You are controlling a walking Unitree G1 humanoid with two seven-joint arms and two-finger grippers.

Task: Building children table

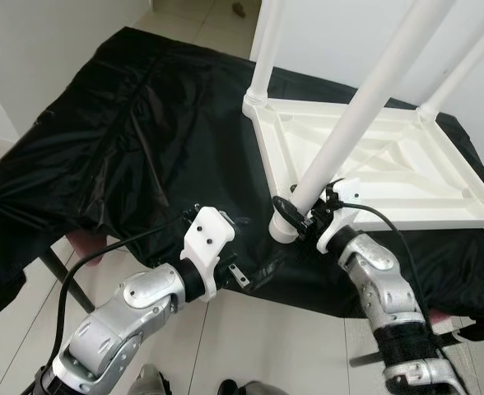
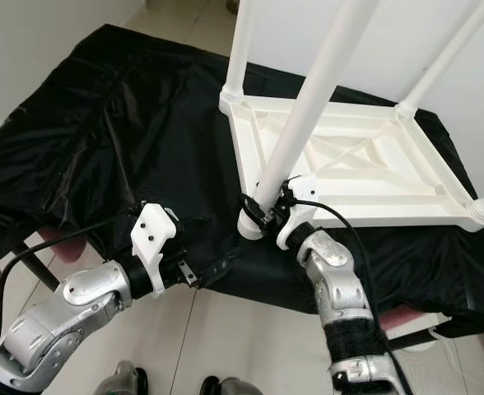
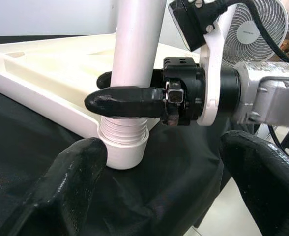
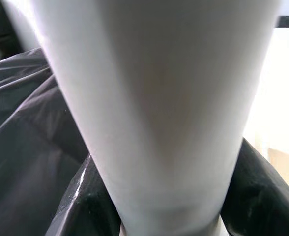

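Note:
The white plastic table top [image 1: 382, 164] lies upside down on a black cloth [image 1: 118, 140], with its legs pointing up. The nearest leg [image 1: 353, 119] stands tilted in the threaded corner socket [image 3: 124, 145] at the front corner. My right gripper [image 3: 99, 91] is shut on this leg just above the socket; the leg [image 4: 154, 113] fills its wrist view. My left gripper [image 3: 171, 187] is open, low over the cloth's front edge, a short way left of the socket and pointing at it. Its black fingers show faintly beyond the white wrist mount [image 1: 207, 239] from above.
Two more white legs [image 1: 267, 49] [image 1: 464, 70] rise from the far corners. The black cloth drapes over the support's front edge, above tiled floor [image 1: 250, 346]. A white fan [image 3: 255, 24] stands behind the right arm. White walls close in on the left and behind.

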